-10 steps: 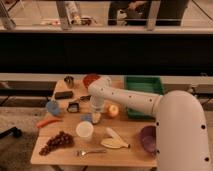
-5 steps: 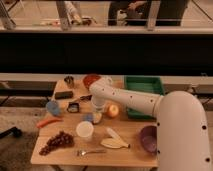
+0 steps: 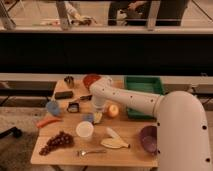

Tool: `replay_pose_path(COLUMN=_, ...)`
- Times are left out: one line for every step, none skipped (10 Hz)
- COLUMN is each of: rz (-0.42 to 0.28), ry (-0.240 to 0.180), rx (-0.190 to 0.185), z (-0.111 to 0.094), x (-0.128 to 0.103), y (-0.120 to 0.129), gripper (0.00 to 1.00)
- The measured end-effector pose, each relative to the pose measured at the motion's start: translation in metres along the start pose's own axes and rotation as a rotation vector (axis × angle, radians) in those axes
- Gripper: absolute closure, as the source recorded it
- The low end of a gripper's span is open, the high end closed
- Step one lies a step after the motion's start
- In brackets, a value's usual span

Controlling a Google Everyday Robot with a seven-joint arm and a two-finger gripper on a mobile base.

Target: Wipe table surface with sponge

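The sponge [image 3: 88,117], a small light-blue block, lies on the light tan wooden table surface [image 3: 130,131] just behind the white cup [image 3: 84,130]. My white arm reaches in from the lower right, bends near the red bowl, and points down. The gripper [image 3: 97,114] hangs low over the table, right beside the sponge on its right. A pale yellow piece [image 3: 99,118] sits under the gripper tip. Whether the gripper touches the sponge does not show.
A green tray [image 3: 144,86] stands at the back right. Around the gripper are an orange fruit [image 3: 113,110], a dark-blue lumpy thing [image 3: 53,107], a small black box [image 3: 74,106], a carrot [image 3: 47,121], grapes [image 3: 56,142], a banana [image 3: 115,140], a purple bowl [image 3: 148,137] and a red bowl [image 3: 89,79].
The gripper has stayed nearly still over the table beside the sponge. The objects have not moved.
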Motion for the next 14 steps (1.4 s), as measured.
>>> replay_pose_path(rz=0.000, ry=0.000, rx=0.000, z=0.000, x=0.000, y=0.000, gripper=1.00)
replay_pose_path(rz=0.000, ry=0.000, rx=0.000, z=0.000, x=0.000, y=0.000, gripper=1.00)
replay_pose_path(rz=0.000, ry=0.000, rx=0.000, z=0.000, x=0.000, y=0.000, gripper=1.00)
replay_pose_path(rz=0.000, ry=0.000, rx=0.000, z=0.000, x=0.000, y=0.000, gripper=1.00)
replay_pose_path(rz=0.000, ry=0.000, rx=0.000, z=0.000, x=0.000, y=0.000, gripper=1.00)
replay_pose_path(rz=0.000, ry=0.000, rx=0.000, z=0.000, x=0.000, y=0.000, gripper=1.00)
replay_pose_path(rz=0.000, ry=0.000, rx=0.000, z=0.000, x=0.000, y=0.000, gripper=1.00)
replay_pose_path(rz=0.000, ry=0.000, rx=0.000, z=0.000, x=0.000, y=0.000, gripper=1.00)
replay_pose_path(rz=0.000, ry=0.000, rx=0.000, z=0.000, x=0.000, y=0.000, gripper=1.00)
replay_pose_path(rz=-0.007, ry=0.002, rx=0.009, z=-0.002, x=0.001, y=-0.001, gripper=1.00)
replay_pose_path(rz=-0.025, ry=-0.002, rx=0.055, z=-0.009, x=0.000, y=-0.009, gripper=1.00)
replay_pose_path(rz=-0.041, ry=-0.014, rx=0.100, z=-0.021, x=-0.004, y=-0.017, gripper=1.00)
replay_pose_path(rz=-0.063, ry=-0.026, rx=0.148, z=-0.039, x=-0.010, y=-0.023, gripper=1.00)
replay_pose_path(rz=-0.085, ry=-0.038, rx=0.190, z=-0.055, x=-0.018, y=-0.028, gripper=1.00)
